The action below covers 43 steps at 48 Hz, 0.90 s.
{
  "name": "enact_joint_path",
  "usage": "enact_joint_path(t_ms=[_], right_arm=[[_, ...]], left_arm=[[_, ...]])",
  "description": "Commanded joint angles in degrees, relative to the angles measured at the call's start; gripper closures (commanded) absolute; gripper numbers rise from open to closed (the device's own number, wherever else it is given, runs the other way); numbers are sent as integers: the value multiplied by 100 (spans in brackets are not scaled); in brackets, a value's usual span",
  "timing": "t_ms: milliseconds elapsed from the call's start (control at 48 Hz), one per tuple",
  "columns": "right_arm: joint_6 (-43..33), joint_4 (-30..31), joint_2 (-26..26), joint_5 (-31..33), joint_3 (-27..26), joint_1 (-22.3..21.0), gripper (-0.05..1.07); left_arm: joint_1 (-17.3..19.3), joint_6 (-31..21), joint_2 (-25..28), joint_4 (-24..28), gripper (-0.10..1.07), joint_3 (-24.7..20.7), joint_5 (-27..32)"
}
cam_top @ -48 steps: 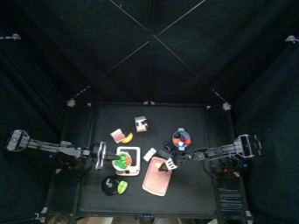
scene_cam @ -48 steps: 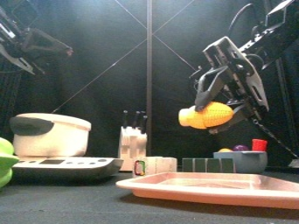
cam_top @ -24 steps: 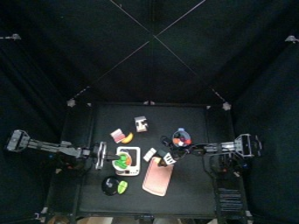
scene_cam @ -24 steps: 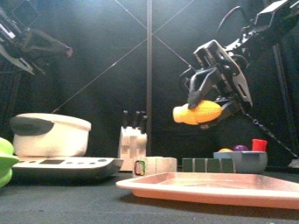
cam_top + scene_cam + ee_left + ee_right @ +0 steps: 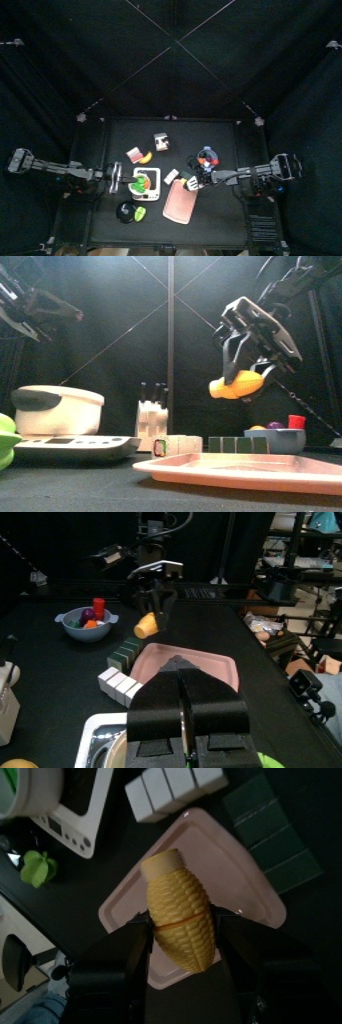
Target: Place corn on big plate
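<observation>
Front view: my right tool (image 5: 249,368) hangs in the air above the pink plate (image 5: 241,471), jaws set fairly wide apart and closed on the corn (image 5: 239,385). No brand, label or readable writing shows on anything.

Corn: small yellow oblong toy, ribbed with rows of kernels, with a paler smooth end. Right wrist view shows it (image 5: 179,918) pinched across its middle between my two black jaws, lying more across the width of the plate beneath (image 5: 235,868). It touches nothing but the jaws.

Pink plate: flat, rectangular, smooth plastic with a raised rim and rounded corners. It sits on the black bench (image 5: 80,486) at the front right. From above (image 5: 179,205) it lies just beside the white tray.

Other things noted:
- white open pot (image 5: 56,410) with a dark grey handle, on a white tray with a dark panel, left of the plate
- row of small white blocks (image 5: 123,683) and dark green blocks (image 5: 128,652) along the plate's edge
- small grey-blue bowl (image 5: 83,621) holding red and orange pieces, farther back
- green round item (image 5: 6,440) at the front left edge

My left tool (image 5: 185,702) is raised at the left, well apart from the plate; jaws nearly together, holding nothing.
</observation>
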<state>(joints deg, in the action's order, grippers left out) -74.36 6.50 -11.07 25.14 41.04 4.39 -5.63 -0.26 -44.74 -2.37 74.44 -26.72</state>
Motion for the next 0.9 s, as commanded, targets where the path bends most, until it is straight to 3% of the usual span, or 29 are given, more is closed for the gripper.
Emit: enact_joint_path(t_ms=[0, 250, 458, 688, 875], right_arm=[[-896, 466, -105, -149, 18, 308, 37], [-3208, 1837, 290, -62, -123, 870, 37], [-5124, 2874, 817, 694, -492, 1310, 37], [-6548, 3226, 1213, 2021, -993, 1854, 37], [-7664, 3085, 1881, 3129, -1670, 2276, 37]], left_arm=[[-9, 9, 0, 0, 101, -79, -26], [-9, 0, 0, -9, 101, -97, -26], [-9, 18, 0, -9, 101, -123, -26], [18, 18, -53, -9, 101, -123, 62], [26, 26, -79, -9, 101, -97, 132]])
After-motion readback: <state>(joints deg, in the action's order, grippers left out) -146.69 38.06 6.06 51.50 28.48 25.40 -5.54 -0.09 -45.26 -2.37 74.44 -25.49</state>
